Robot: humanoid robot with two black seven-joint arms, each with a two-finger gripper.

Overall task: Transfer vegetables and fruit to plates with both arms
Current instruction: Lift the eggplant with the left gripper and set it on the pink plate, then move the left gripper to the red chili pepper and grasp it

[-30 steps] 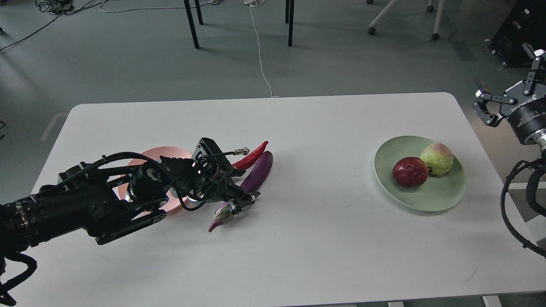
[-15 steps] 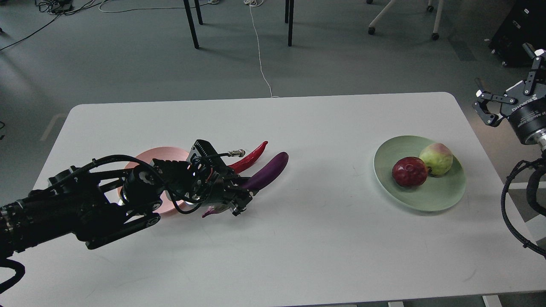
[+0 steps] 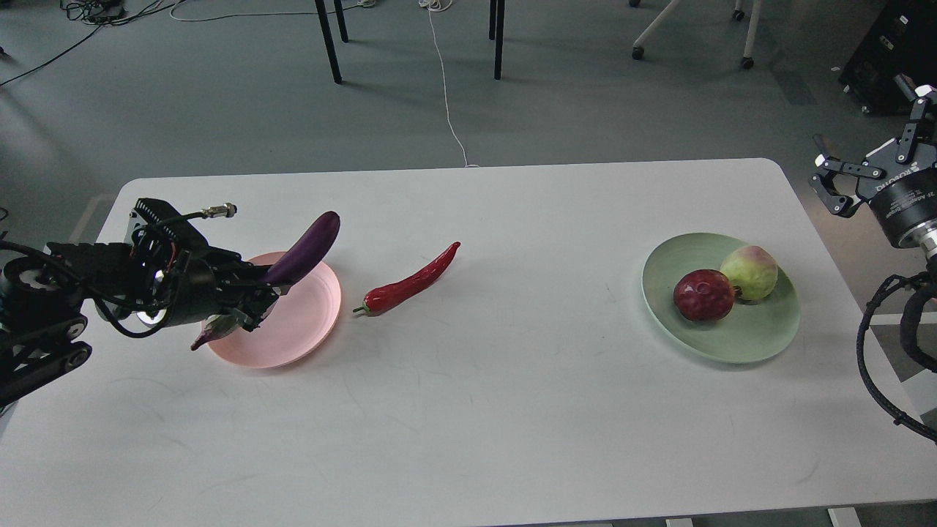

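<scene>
My left gripper (image 3: pixel 245 304) is shut on the purple eggplant (image 3: pixel 304 247) near its calyx end and holds it tilted above the pale pink plate (image 3: pixel 300 326). The red chili pepper (image 3: pixel 411 281) lies on the table just right of the pink plate. The dark red pomegranate (image 3: pixel 703 294) and the yellow-green fruit (image 3: pixel 749 271) sit together on the mint green plate (image 3: pixel 732 338) at the right. My right gripper (image 3: pixel 831 183) is raised off the table's right edge with its fingers apart and empty.
The white table (image 3: pixel 512 410) has rounded corners. Chair and table legs and cables stand on the grey floor beyond its far edge. A black cabinet is at the far right.
My left gripper has lifted the eggplant off the table and carried it left, over the pink plate. The chili pepper is now uncovered. The right arm has not moved.
</scene>
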